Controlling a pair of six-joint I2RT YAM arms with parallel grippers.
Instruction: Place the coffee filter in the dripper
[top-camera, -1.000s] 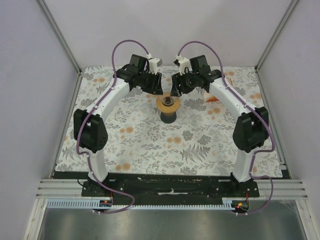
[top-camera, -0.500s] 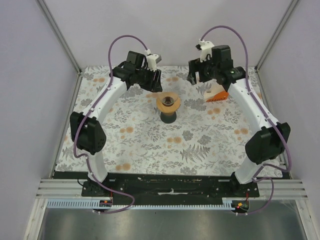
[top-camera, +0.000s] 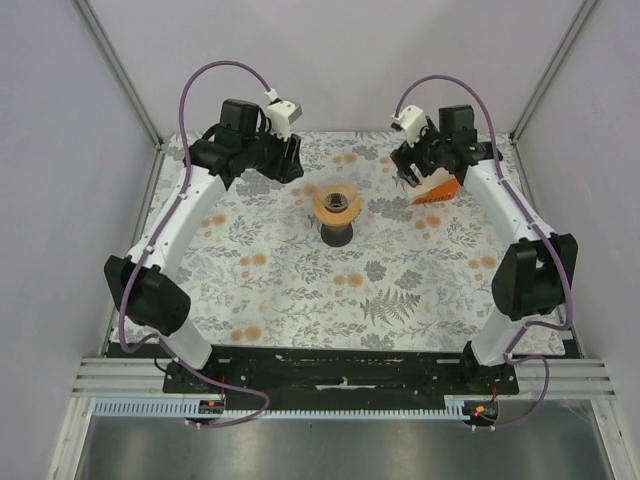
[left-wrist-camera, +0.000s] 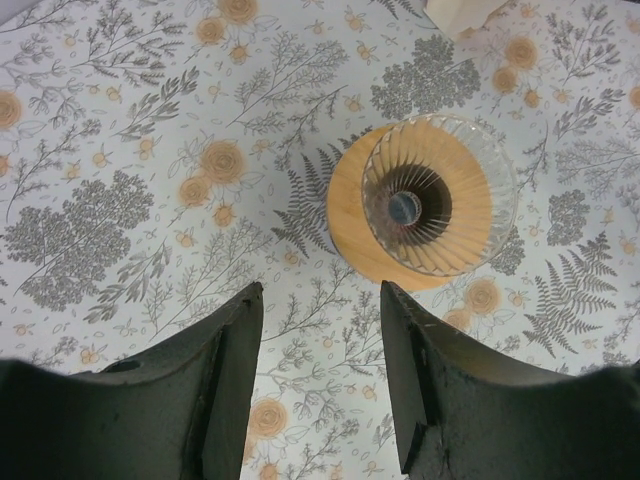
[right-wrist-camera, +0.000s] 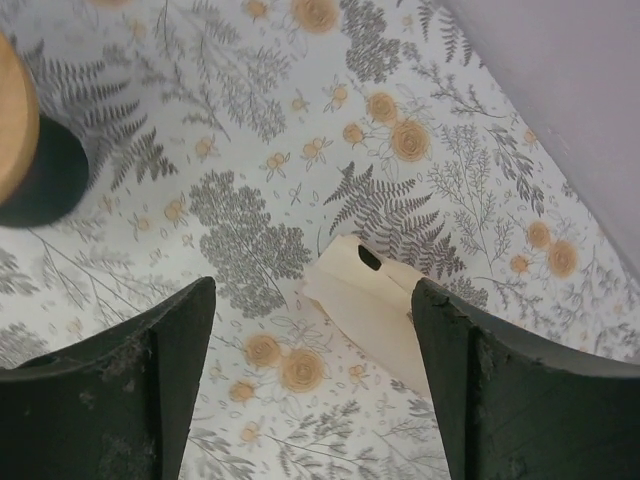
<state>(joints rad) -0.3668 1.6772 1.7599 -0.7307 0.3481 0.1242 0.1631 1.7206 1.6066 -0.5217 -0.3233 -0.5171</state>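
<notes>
The right tool (right-wrist-camera: 312, 288), wide open and empty, is hovering over the orange-and-white box (top-camera: 437, 188) at upper right, nearer it than the open, empty left tool (left-wrist-camera: 320, 295), with the dripper (top-camera: 337, 206) sitting centre-frame.

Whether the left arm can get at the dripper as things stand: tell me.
Probably yes. The left gripper is open and empty, and the dripper stands just ahead of its fingers, with only patterned tablecloth between them.

The surface (top-camera: 300, 290) is covered by a grey-and-orange floral cloth. A dark cup (top-camera: 337, 236) stands on it toward the far side, carrying the dripper (top-camera: 336, 206). An orange-and-white box (top-camera: 437, 190) lies to the right, well apart.
</notes>
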